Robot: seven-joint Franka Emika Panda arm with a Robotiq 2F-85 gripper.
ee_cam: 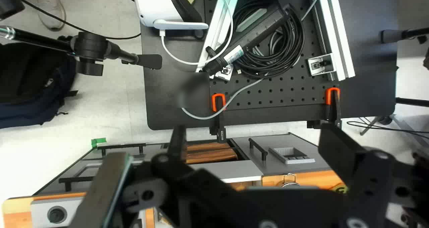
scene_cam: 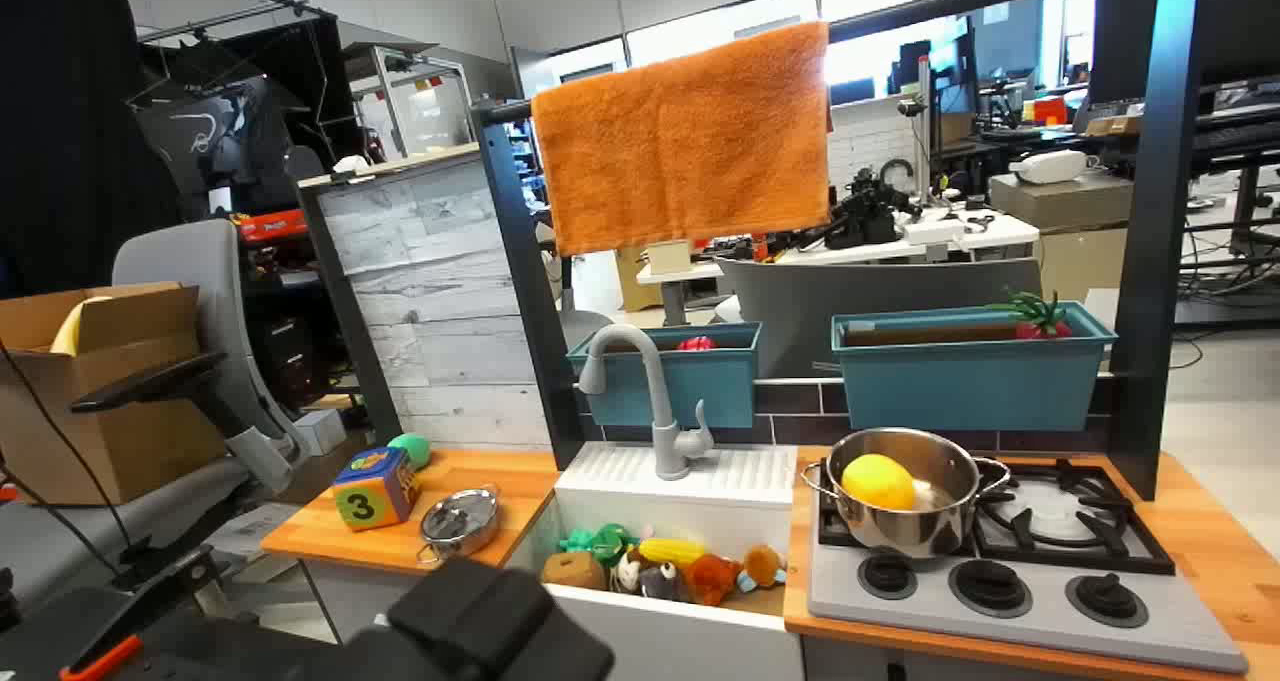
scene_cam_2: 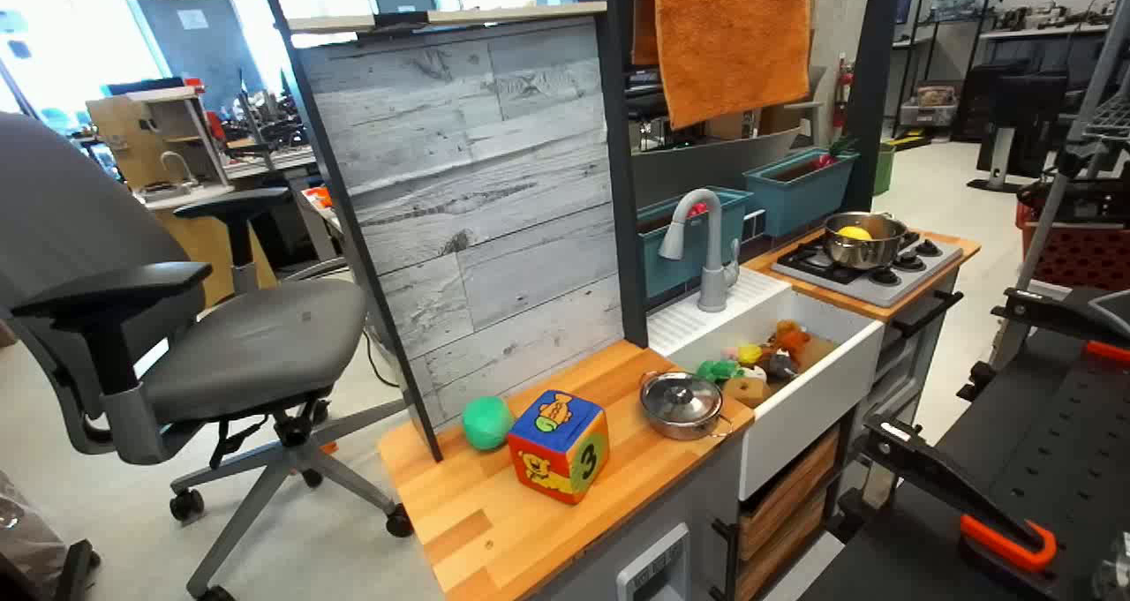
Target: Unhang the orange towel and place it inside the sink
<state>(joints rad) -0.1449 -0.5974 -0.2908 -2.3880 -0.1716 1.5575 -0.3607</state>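
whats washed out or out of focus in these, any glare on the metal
In both exterior views, windows in the background are washed out; in an exterior view, the steel pot carries bright reflections, but the orange towel shows its texture; in the wrist view, the jaws, standing wide apart close to the lens, look soft, while the pegboard beyond is crisper.

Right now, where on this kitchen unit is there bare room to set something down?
Bare wood on the counter, between the number cube and the end away from the sink; a strip between lidded pan and partition. The burner beside the open pot is uncovered. Crowded: the sink, toys lying close together.
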